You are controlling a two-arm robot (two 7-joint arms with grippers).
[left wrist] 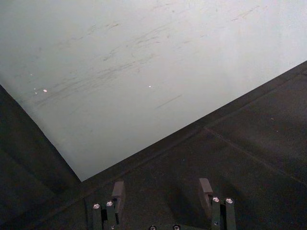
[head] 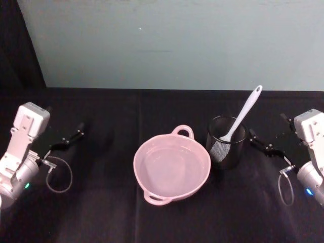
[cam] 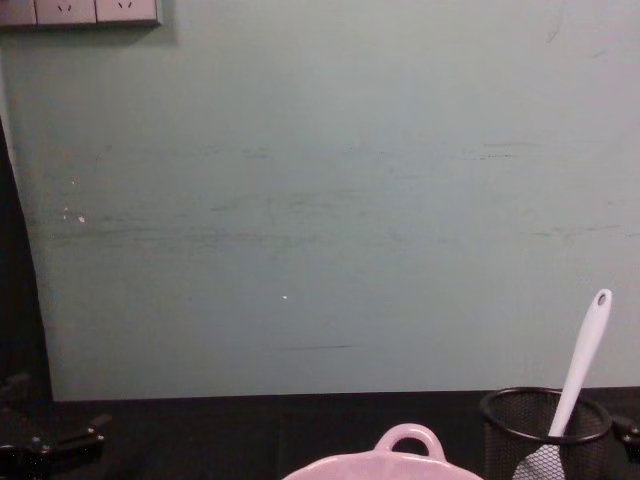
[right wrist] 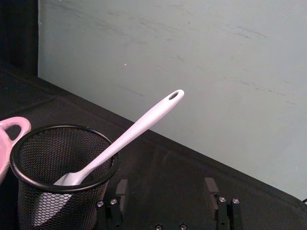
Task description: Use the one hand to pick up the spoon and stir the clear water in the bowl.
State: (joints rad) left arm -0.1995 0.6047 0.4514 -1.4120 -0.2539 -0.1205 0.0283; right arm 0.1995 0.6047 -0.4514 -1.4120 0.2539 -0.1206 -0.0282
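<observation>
**Nothing Grasped Yet**

We found the right gripper [head: 263,144] open and empty above the desk [head: 101,212]. Just to its left, the spoon [head: 242,115] leaned blade-down in a black mesh cup [head: 230,156]. The pink bowl [head: 139,154] sat just beyond that cup. The left gripper [head: 71,137], also open, was well apart on the bowl's far side.

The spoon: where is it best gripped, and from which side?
Grip the spoon by its bare upper handle, above the mesh cup; the blade sits inside. It leans rightward, so the open right gripper probably suits, coming from that side. The left gripper sits far left.
</observation>
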